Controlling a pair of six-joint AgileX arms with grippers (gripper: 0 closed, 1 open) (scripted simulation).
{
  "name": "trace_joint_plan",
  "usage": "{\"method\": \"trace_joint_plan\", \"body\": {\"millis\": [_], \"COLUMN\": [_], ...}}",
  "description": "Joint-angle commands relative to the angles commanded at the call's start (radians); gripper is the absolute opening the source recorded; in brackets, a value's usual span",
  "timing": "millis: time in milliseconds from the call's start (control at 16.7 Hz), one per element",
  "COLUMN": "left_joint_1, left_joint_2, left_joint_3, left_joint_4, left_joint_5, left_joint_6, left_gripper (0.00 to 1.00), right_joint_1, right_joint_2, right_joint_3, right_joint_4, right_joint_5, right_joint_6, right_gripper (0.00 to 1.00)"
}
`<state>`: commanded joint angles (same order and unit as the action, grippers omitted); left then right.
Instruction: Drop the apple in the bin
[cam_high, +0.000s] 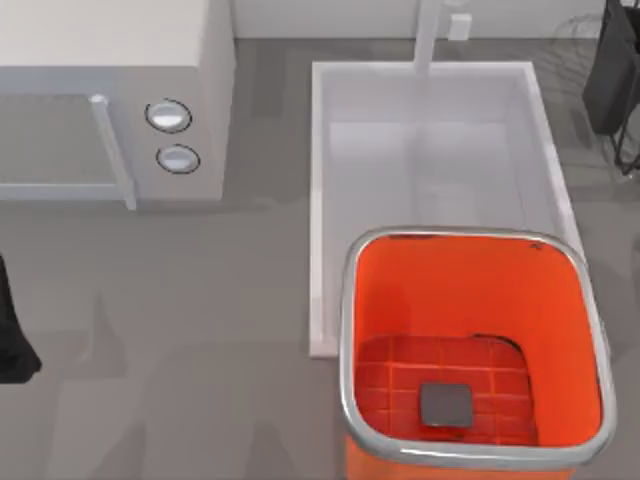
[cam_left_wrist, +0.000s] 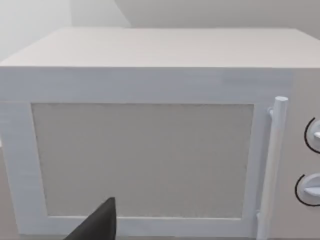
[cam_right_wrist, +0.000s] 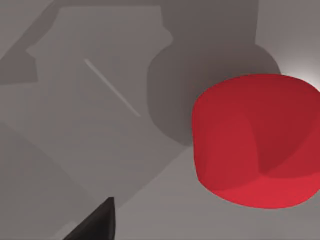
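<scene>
The bin (cam_high: 350, 330) is a large orange-red square tub with a silver rim and a dark grey square on its gridded floor, standing at the table's front right; nothing lies inside it. The apple (cam_right_wrist: 255, 140), red and rounded, rests on the grey table surface in the right wrist view, apart from the dark tip of my right gripper (cam_right_wrist: 97, 222). My right arm (cam_high: 615, 70) is out of the top view. At the left edge sits my left arm (cam_high: 12, 335), its gripper (cam_left_wrist: 97, 222) facing the microwave.
A white microwave (cam_high: 110, 90) with two knobs and a bar handle stands at the back left. A white sink basin (cam_high: 320, 200) with a tap lies behind the bin and touches it. Bare grey table stretches across the front left.
</scene>
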<state>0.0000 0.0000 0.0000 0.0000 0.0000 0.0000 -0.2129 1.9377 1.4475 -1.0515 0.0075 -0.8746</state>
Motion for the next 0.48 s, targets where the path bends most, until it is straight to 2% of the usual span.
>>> {"method": "trace_joint_plan", "body": {"millis": [480], "left_joint_1": [0.000], "left_joint_2": [0.000], "left_joint_3": [0.000], "left_joint_4": [0.000], "left_joint_5": [0.000], "left_joint_6": [0.000], "left_gripper": [1.00], "right_joint_1": [-0.002], "right_joint_2": [0.059], "right_joint_3": [0.052], "right_joint_4": [-0.028], "right_joint_5": [0.000], "right_joint_6": [-0.028], "right_gripper": [1.00]}}
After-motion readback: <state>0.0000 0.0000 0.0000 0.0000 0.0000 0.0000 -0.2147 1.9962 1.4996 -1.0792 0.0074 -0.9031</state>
